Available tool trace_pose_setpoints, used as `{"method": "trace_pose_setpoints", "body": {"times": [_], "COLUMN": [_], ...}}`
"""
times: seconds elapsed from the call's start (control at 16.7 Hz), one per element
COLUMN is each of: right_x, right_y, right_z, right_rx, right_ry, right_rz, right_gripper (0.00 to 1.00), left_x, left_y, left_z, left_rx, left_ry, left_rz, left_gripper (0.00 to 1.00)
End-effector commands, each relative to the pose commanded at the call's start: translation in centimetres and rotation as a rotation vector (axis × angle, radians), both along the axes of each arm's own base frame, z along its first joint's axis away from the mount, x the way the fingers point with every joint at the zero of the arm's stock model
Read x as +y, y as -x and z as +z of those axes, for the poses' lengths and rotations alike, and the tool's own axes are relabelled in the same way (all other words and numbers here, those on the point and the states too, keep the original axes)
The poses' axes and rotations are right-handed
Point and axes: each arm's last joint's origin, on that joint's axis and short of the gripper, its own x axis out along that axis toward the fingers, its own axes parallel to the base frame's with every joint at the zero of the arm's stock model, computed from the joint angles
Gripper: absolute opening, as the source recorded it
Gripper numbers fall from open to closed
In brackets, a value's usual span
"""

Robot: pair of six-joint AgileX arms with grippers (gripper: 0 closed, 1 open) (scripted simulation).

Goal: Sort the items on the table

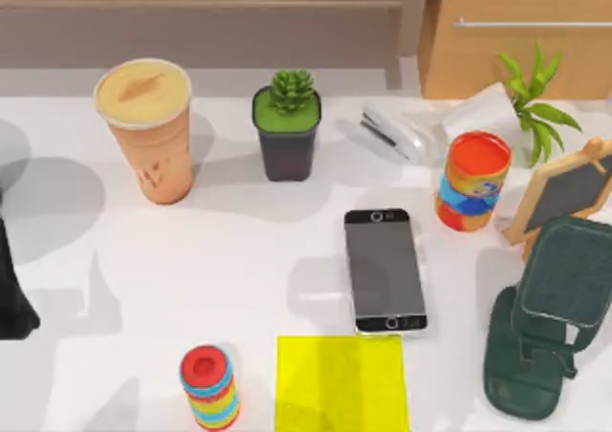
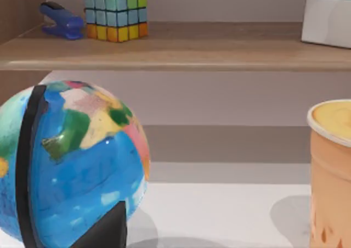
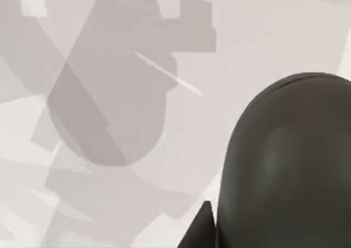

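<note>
Right wrist view puts your right gripper against the dark grey mouse; its fingers' spread is unreadable, so the rounded shell could slip sideways.

Our left arm was a plain black lump at the left edge of the table. Our left gripper looked like a black pointy wedge. Our right gripper was black and pointy too, with no marks.
</note>
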Motion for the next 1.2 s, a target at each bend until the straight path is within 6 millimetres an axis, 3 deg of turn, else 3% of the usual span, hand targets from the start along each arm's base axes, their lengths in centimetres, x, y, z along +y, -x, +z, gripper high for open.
{"method": "trace_pose_setpoints", "body": {"times": [0.12,0.48,0.72,0.96,1.2], "right_x": [0.1,0.3,2.5,8.6,18.3], "right_y": [0.2,0.0,-2.0,-4.3,-4.8], "right_z": [1.3,1.6,5.2,9.2,9.3], "right_rx": [-0.013,-0.025,-0.175,-0.35,-0.436], "right_ry": [0.002,0.005,0.043,0.102,0.14], "right_rz": [0.001,0.018,0.247,0.718,1.339], "right_gripper": [0.0,0.0,0.0,0.0,0.0], "left_x": [0.0,0.0,0.0,0.0,0.0], "left_y": [0.0,0.0,0.0,0.0,0.0], "left_z": [0.0,0.0,0.0,0.0,0.0], "left_rx": [0.0,0.0,0.0,0.0,0.0], "left_ry": [0.0,0.0,0.0,0.0,0.0], "left_rz": [0.0,0.0,0.0,0.0,0.0], "left_gripper": [1.0,1.0,1.0,1.0,1.0]}}
